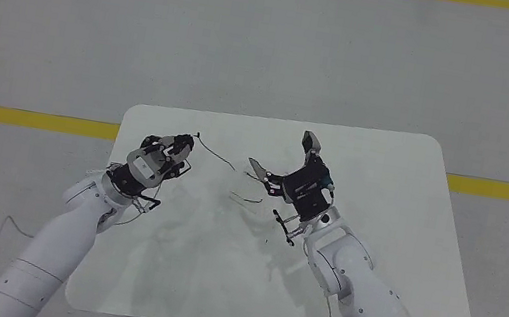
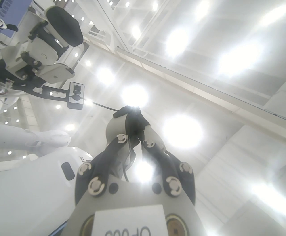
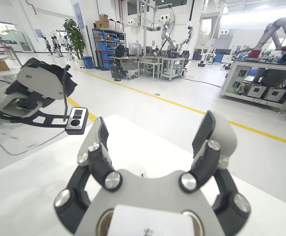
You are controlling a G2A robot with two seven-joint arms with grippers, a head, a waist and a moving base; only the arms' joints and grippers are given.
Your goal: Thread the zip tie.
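**Zip tie pinched in L gripper, R gripper wide open**

The left gripper (image 1: 178,152) (image 2: 131,117) sits over the left-far part of the white table (image 1: 402,183), and I read it as clamped tight on the zip tie (image 1: 216,153) (image 2: 105,106). In the L wrist cam the two fingers meet with the black tie bunched at the tips, and a thin strand runs out sideways from there. From the top cam the free end of the tie arcs off to the right, toward the other arm, and stops short of it.

The right gripper (image 1: 282,155) (image 3: 154,133) is just right of table centre. Its jaws are spread wide with nothing between them; the ribbed pads (image 3: 104,134) face each other across bare tabletop. It's near the tie's free end but apart from it, no contact.

In the R wrist cam the L gripper shows to the left, w/ a thin black length of the tie running across its fingers.

There are some thin dark lines (image 1: 250,198) on the table between the arms. They might be shadow of the tie or a loose strand; I can't tell at this res.
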